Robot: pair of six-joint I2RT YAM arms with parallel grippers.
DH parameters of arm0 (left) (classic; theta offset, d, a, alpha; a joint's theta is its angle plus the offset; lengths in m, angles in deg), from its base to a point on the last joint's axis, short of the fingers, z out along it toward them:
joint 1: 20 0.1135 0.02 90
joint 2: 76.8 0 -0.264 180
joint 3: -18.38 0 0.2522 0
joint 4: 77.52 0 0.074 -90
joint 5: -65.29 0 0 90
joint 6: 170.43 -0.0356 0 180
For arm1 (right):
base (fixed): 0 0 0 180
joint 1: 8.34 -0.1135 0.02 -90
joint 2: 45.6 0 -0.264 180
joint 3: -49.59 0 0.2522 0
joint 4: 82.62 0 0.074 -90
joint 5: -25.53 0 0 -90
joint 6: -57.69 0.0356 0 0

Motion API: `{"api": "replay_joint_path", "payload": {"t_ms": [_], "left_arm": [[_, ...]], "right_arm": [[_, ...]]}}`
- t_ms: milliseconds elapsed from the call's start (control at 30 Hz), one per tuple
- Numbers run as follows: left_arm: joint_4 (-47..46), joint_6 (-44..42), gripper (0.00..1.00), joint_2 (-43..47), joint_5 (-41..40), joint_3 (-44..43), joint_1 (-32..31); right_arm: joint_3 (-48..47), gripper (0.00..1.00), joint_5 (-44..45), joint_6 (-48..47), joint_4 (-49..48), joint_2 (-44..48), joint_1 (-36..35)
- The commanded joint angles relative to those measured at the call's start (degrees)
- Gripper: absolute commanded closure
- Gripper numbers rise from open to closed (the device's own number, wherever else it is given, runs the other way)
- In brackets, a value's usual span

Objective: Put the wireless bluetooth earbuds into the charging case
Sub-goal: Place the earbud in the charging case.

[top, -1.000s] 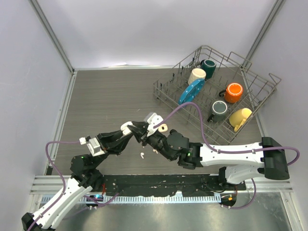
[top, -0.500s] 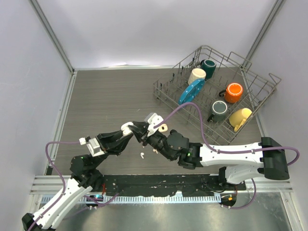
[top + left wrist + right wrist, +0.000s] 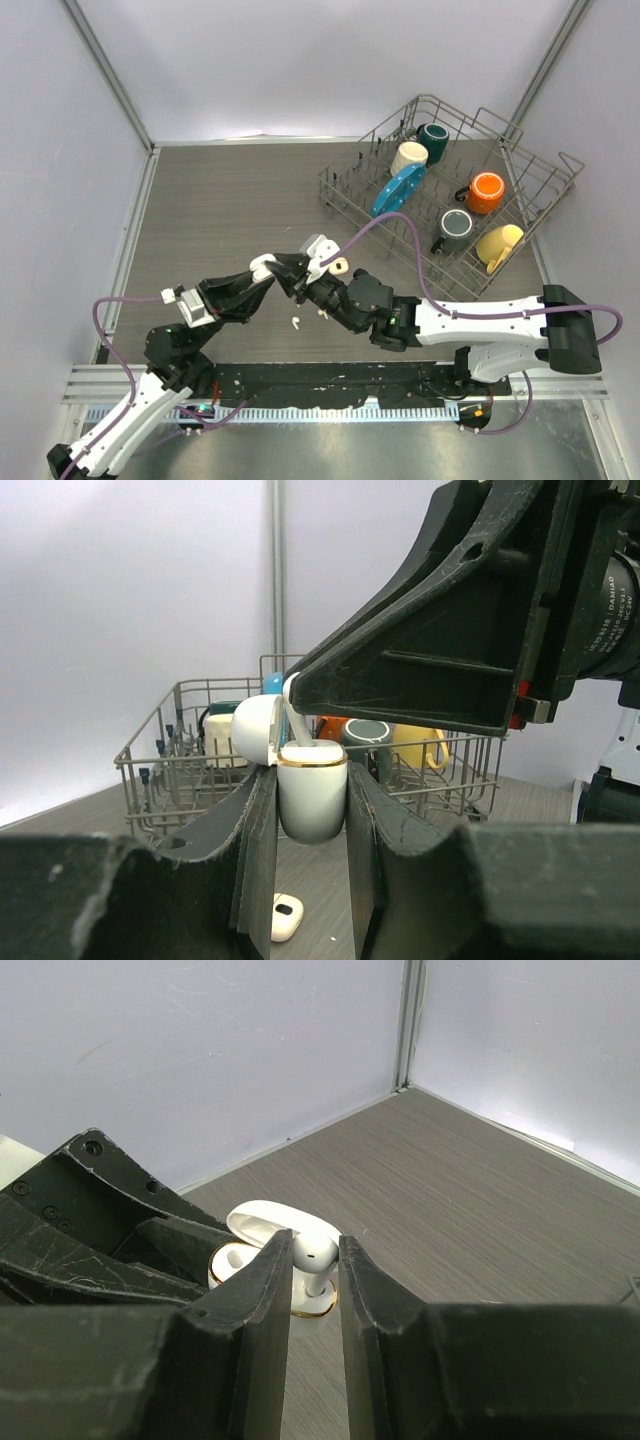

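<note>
The left gripper (image 3: 311, 780) holds the open white charging case (image 3: 312, 810) tight. The right gripper (image 3: 315, 1270) pinches a white earbud (image 3: 313, 1251) right over it, stem down at the case's mouth. A second earbud (image 3: 296, 322) lies on the table (image 3: 220, 220).

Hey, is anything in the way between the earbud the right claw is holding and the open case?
Nothing visible. The left claw holds the case with its lid flipped open, and the earbud in the right claw sits right at the opening.
</note>
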Motion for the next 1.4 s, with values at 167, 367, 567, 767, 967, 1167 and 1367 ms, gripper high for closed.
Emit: {"api": "replay_joint_path", "payload": {"t_ms": [167,367,567,767,967,1167,1367], "left_arm": [[-5.19,0.38,1.00,1.48,-4.90,0.31,0.05],[-5.45,0.47,1.00,1.48,-5.34,0.66,0.05],[-5.63,0.47,1.00,1.13,-4.73,0.57,0.05],[-6.33,0.73,1.00,0.08,-3.68,0.57,0.05],[-6.51,0.65,1.00,-0.19,-3.50,0.57,0.05],[-6.15,0.47,1.00,0.16,-4.02,0.57,0.05],[-6.59,0.21,1.00,-0.10,-4.11,0.74,0.05]], "right_arm": [[0.95,0.86,-1.42,1.79,1.35,1.22,-0.17],[0.69,0.83,-0.99,2.49,1.43,1.22,-0.17],[-0.19,0.67,-0.11,3.11,2.22,0.87,-0.17],[-3.17,0.34,1.74,5.47,4.68,0.69,-0.08],[-8.18,0.25,1.84,14.43,14.24,1.66,2.72],[-7.58,0.24,-14.05,28.66,15.77,6.83,12.48],[-7.05,0.23,-21.71,33.59,19.44,8.95,16.18]]}}
